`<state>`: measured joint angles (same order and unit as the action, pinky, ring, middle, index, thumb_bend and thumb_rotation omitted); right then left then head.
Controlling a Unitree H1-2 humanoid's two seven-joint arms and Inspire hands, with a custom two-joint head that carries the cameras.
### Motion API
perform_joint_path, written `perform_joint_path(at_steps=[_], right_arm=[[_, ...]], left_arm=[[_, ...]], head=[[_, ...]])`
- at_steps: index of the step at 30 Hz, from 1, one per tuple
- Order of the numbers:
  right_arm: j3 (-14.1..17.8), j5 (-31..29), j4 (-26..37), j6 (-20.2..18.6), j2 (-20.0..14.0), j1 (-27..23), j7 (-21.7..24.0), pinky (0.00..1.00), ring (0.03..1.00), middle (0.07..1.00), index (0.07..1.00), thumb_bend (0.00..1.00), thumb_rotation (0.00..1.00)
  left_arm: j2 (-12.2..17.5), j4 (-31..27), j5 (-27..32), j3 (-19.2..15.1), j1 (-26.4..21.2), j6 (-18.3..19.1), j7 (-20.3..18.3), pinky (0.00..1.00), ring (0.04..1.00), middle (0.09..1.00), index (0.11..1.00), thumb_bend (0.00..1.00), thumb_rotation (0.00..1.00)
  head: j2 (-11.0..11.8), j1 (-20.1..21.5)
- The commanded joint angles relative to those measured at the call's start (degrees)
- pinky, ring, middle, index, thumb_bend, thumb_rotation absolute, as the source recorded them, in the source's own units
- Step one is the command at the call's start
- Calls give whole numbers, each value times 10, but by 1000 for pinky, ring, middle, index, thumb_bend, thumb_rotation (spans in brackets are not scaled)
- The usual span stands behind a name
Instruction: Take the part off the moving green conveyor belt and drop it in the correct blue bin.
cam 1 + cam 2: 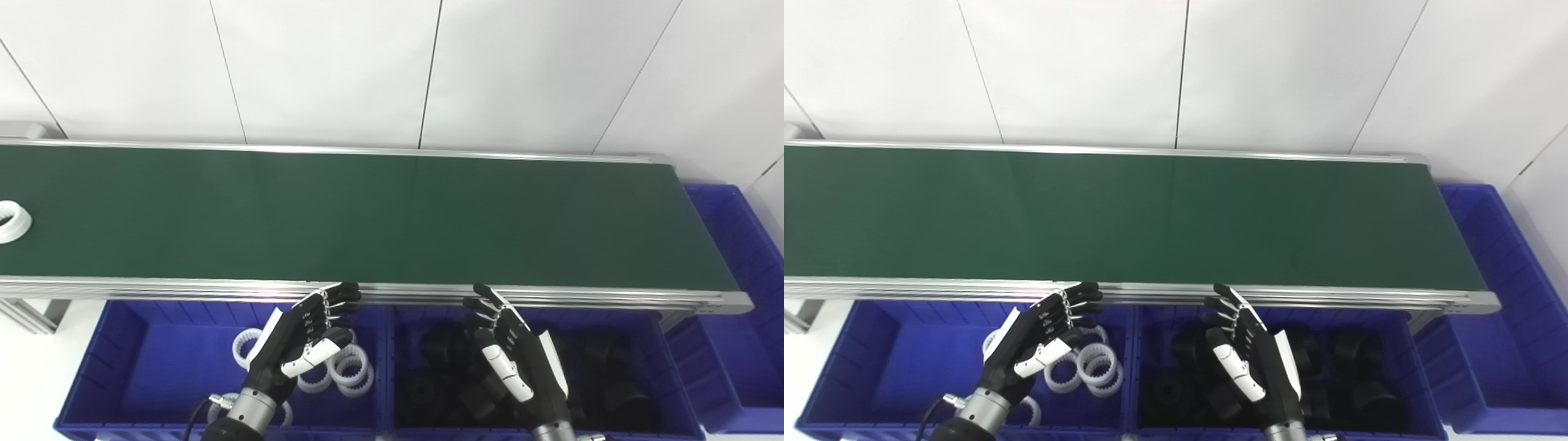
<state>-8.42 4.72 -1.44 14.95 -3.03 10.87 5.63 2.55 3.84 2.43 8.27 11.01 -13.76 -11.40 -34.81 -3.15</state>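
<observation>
A white toothed ring [11,222] lies on the green conveyor belt [367,214] at its far left edge, seen only in the left eye view. My left hand [300,343] hovers open over the left blue bin [135,361], which holds several white rings [349,367]. My right hand [514,355] hovers open over the middle blue bin [667,367], which holds several black parts [606,380]. Both hands are below the belt's near rail and hold nothing.
A third blue bin [741,306] stands past the belt's right end. The belt's aluminium rail [184,288] runs just above both hands' fingertips. A white panelled wall rises behind the belt.
</observation>
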Motion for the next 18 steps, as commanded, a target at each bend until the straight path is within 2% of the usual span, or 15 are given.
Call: perform_joint_path(at_steps=[1, 3, 4, 5, 6, 9, 10, 14, 18], right_arm=[[1, -5, 9, 11, -1, -3, 1, 657, 749, 802, 875, 542, 743], [2, -8, 5, 17, -4, -2, 4, 661, 758, 810, 881, 533, 749], [2, -9, 3, 20, -6, -2, 5, 660, 759, 811, 883, 526, 751], [3, -8, 2, 24, -8, -2, 5, 651, 754, 808, 885, 507, 751], [3, -8, 1, 26, -9, -2, 4, 650, 753, 807, 885, 504, 751], [5, -12, -9, 37, -14, -4, 5, 644, 750, 808, 892, 456, 754], [5, -14, -12, 40, -15, -5, 6, 641, 749, 809, 895, 439, 755], [8, -20, -22, 44, -18, -7, 7, 660, 765, 821, 908, 413, 767], [9, -26, -33, 46, -18, -11, 10, 680, 776, 829, 917, 401, 779]], left_arm=[[-6, -4, -11, 1, -5, -29, 8, 685, 760, 798, 786, 863, 564], [-9, 2, -15, 4, -5, -35, 10, 687, 764, 802, 788, 848, 549], [-10, 5, -16, 5, -5, -38, 10, 687, 763, 802, 787, 844, 543], [-11, 8, -16, 6, -5, -40, 11, 688, 761, 804, 789, 843, 534], [-12, 10, -16, 7, -6, -40, 11, 688, 761, 804, 789, 843, 533], [-15, 20, -19, 11, -7, -46, 9, 695, 766, 813, 801, 839, 522], [-16, 23, -19, 12, -8, -48, 9, 697, 768, 815, 801, 841, 514], [-21, 38, -22, 11, -11, -51, 9, 701, 767, 813, 793, 892, 492], [-22, 52, -28, 10, -16, -62, 12, 692, 759, 808, 789, 901, 478]], head=[[10, -23], [23, -51], [23, -51], [35, -70], [35, -70], [62, -108], [62, -108], [87, -135], [104, -143]])
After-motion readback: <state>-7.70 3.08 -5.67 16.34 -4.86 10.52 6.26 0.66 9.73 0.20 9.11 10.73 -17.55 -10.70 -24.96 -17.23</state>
